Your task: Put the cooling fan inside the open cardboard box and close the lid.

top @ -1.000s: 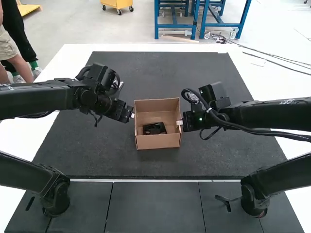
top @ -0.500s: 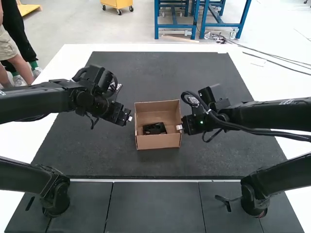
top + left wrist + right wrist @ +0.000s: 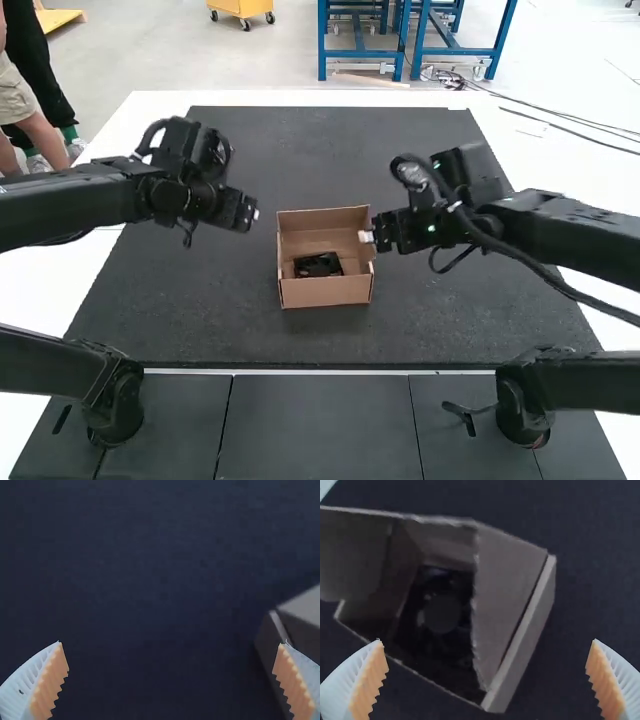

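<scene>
- The cooling fan (image 3: 318,265) lies on the floor of the cardboard box (image 3: 325,285), which sits mid-way across the black mat (image 3: 330,150). That part of the task looks done. The closing is left.
- The box is open at the top, with its far flap standing up. In the right wrist view a side flap also looks upright, with a ragged edge.
- The right gripper (image 3: 367,238) sits at the box's right rim, above the wall. Its ribbed fingers are spread wide and hold nothing. From the high view I cannot tell if a fingertip touches the cardboard or hangs just beside it.
- The left gripper (image 3: 251,214) hovers over bare mat, left of the box and a little farther back, clear of it. Its fingers are also spread wide and empty.
- Risk, sliding: the box looks light and nothing braces it. A sideways push on a flap from the right could slide it left across the mat instead of folding the flap.
- Risk, tipping: a finger that hooks under the rim or the ragged flap edge could lift that side and spill the fan.
- Risk, spring-back: stiff cardboard may stand up again once released, so one flap may need holding while the next comes down.
- Risk, jamming: a flap folded in the wrong order could block the others.
</scene>
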You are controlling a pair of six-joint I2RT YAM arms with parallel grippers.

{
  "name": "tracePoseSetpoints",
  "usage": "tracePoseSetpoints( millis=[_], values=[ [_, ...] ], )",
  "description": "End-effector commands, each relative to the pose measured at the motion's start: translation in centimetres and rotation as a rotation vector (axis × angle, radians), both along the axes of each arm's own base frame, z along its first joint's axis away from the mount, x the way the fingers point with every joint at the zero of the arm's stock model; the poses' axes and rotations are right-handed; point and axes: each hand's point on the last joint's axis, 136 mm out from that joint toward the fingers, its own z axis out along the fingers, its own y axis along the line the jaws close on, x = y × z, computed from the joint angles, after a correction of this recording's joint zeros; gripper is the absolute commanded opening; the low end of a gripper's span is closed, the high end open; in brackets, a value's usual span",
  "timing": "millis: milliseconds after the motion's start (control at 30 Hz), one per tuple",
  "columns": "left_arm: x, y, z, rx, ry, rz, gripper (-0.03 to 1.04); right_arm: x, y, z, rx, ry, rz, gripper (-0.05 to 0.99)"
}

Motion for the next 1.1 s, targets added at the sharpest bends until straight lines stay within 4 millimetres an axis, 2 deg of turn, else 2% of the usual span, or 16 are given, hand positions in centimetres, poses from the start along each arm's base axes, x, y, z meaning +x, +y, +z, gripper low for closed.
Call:
tracePoseSetpoints(
  millis=[0, 100, 233, 500, 733, 900, 1067],
  values=[
    [2.4, 1.3, 3.5, 0.019, -0.099, 0.082, 0.97, -0.2, -0.2, 3.6, -0.011, -0.1, 0.038, 0.9],
    [3.9, 1.1, 4.5, 0.012, -0.116, 0.09, 0.97, -1.1, -0.9, 3.5, -0.046, -0.049, 0.035, 0.9],
    [5.6, 0.0, 5.3, 0.008, -0.119, 0.078, 0.97, -1.8, -1.5, 4.8, -0.055, -0.048, 0.025, 0.9],
    [7.5, -4.2, 6.4, -0.007, -0.109, -0.004, 0.97, -1.5, -2.3, 7.1, -0.063, -0.09, -0.012, 0.9],
    [6.5, -7.4, 5.8, -0.002, -0.048, -0.096, 0.97, -1.1, -3.1, 8.5, -0.062, -0.113, -0.038, 0.9],
    [4.7, -9.3, 4.0, 0.002, 0.025, -0.17, 0.97, -0.7, -3.7, 9.6, -0.057, -0.129, -0.062, 0.9],
    [3.3, -10.3, 2.6, 0.012, 0.081, -0.213, 0.97, -0.5, -3.9, 10.1, -0.053, -0.134, -0.072, 0.9]
  ],
)
